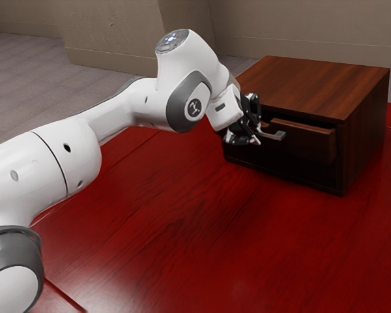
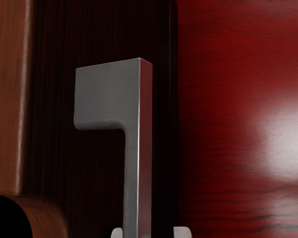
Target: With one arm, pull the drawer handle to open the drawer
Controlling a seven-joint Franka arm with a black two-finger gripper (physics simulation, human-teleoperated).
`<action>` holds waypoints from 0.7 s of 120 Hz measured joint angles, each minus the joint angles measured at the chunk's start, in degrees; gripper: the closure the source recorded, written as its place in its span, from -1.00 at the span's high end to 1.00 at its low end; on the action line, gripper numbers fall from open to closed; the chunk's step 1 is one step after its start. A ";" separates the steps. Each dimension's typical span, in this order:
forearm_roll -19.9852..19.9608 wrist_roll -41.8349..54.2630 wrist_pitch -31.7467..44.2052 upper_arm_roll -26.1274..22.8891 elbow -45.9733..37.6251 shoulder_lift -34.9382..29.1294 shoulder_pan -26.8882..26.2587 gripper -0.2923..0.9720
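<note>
A dark wooden cabinet (image 1: 326,85) stands on the red table (image 1: 202,235) at the exterior view's right. Its drawer (image 1: 306,140) sticks out a little from the cabinet face, with its lighter top edge showing. A grey metal handle (image 1: 275,135) juts from the drawer front. My black gripper (image 1: 250,132) is at that handle, open around it. In the wrist view the handle (image 2: 137,148) runs as a grey L-shaped bar between my two pale fingertips (image 2: 117,232), just in front of the dark drawer front (image 2: 89,173).
The red tabletop (image 2: 238,124) stretches bare in front of the cabinet and beneath my arm. A beige wall (image 1: 104,32) and grey floor lie behind the table. My white arm (image 1: 117,124) comes in from the exterior view's left.
</note>
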 joint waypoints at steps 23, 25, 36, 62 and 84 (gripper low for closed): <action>-0.88 -0.43 -0.05 0.51 -0.33 -0.25 -0.21 -0.72; -0.90 -0.46 -0.05 0.52 -0.34 -0.26 -0.21 -0.73; -0.96 -0.62 -0.12 0.53 -0.41 -0.42 -0.20 -0.74; -1.96 -1.02 -0.72 1.54 -0.50 -0.58 -0.66 -0.69; -2.67 -1.38 -1.63 2.16 -1.46 -1.56 -0.95 -0.70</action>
